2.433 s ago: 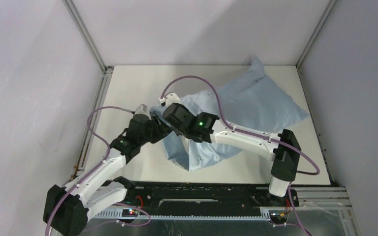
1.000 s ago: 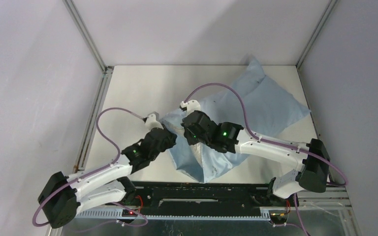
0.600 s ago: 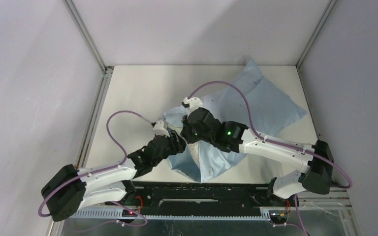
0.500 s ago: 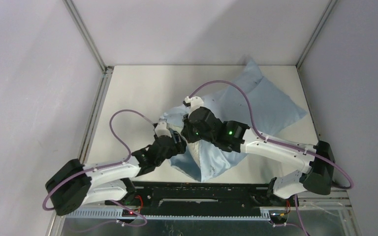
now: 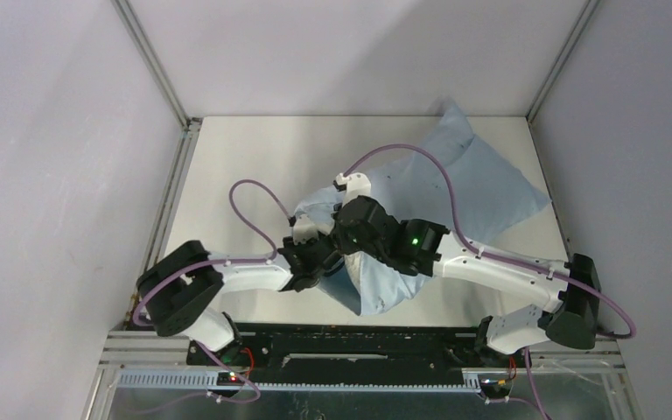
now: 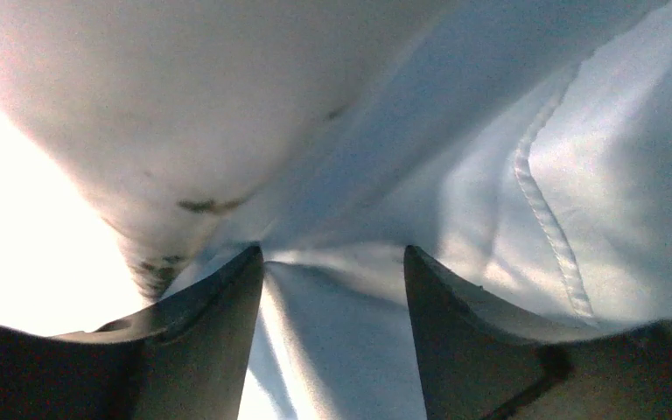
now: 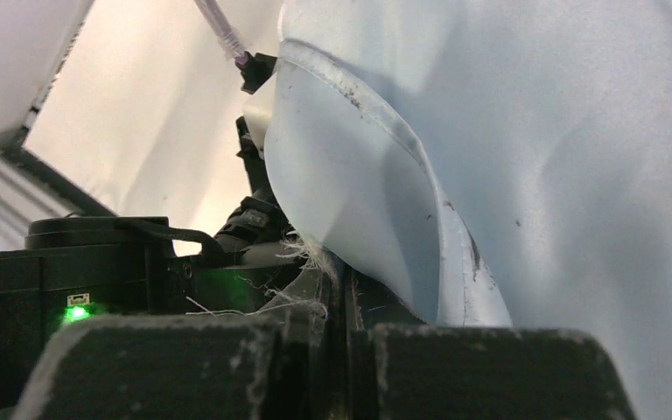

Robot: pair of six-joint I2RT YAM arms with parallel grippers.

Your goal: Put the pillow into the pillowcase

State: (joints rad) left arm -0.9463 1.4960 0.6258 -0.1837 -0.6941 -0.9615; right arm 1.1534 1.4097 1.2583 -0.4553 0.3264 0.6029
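The light blue pillowcase (image 5: 481,179) lies plump at the back right of the table, and its loose open end (image 5: 376,289) is drawn toward the front. My right gripper (image 5: 350,238) is shut on that end's frayed hem (image 7: 337,280), and blue cloth (image 7: 534,157) hangs beside it. My left gripper (image 5: 319,255) is pushed in at the same end with its fingers open (image 6: 331,262). Blue fabric (image 6: 577,157) with a stitched seam lies slack between and beyond them. A plump whitish bulge with dark marks (image 6: 166,96), apparently the pillow, shows at upper left there. From above, the pillow is hidden by the pillowcase.
The white table (image 5: 245,166) is boxed in by grey walls with metal frame posts (image 5: 153,66). Purple cables loop above both wrists (image 5: 249,197). The black mounting rail (image 5: 359,337) runs along the front edge. The left arm's black wrist (image 7: 96,262) sits close beside the right gripper.
My left gripper has opened, releasing the pillowcase edge, and moved down into the open end as its elbow folded in. The right gripper kept its grip and shifted slightly forward and right.
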